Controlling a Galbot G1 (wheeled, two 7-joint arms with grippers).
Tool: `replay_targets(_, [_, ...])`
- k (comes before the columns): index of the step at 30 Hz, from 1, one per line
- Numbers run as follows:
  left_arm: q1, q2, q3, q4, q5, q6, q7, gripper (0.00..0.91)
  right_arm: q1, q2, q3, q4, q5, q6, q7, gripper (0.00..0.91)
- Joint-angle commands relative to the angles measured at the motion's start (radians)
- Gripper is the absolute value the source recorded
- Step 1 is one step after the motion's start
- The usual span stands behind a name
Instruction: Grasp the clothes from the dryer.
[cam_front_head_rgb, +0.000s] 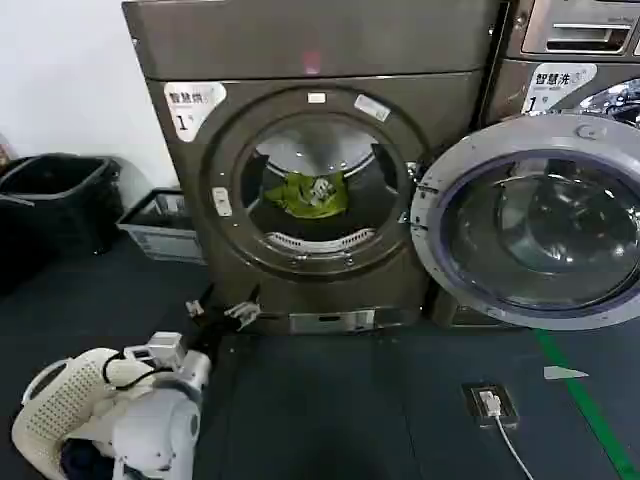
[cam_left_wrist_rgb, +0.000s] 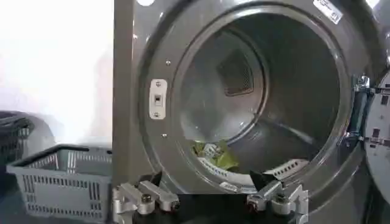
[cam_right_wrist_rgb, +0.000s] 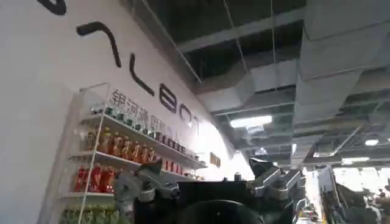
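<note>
At the far centre, the dryer (cam_front_head_rgb: 310, 150), porthole door (cam_front_head_rgb: 535, 220) swung wide to the right. Left of it, a grey slatted basket (cam_left_wrist_rgb: 58, 179) on the floor. Near left, a white perforated laundry basket (cam_front_head_rgb: 50, 410). Deep in the drum, low at the middle: the clothes (cam_front_head_rgb: 307, 193), a small yellow-green bundle. Just short of the drum mouth, low, the left hand (cam_left_wrist_rgb: 210, 201), fingers spread, touching nothing. Pointed up at shelves and ceiling, the right hand (cam_right_wrist_rgb: 207, 185), likewise spread and empty.
</note>
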Motion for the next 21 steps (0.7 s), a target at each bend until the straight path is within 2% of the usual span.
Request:
replay_targets(1, [-0.001,0.001,0.0,-0.002,0.0,0.007,-0.001,0.907,0.001,0.0,-0.003,0.0,0.01,0.012,-0.001,0.907])
replay_targets(21, [0.002,0.002,-0.001,-0.013,-0.012,0.001,0.0,0.907,-0.008,0.002,0.018,0.002,0.04,0.011,0.0,0.907])
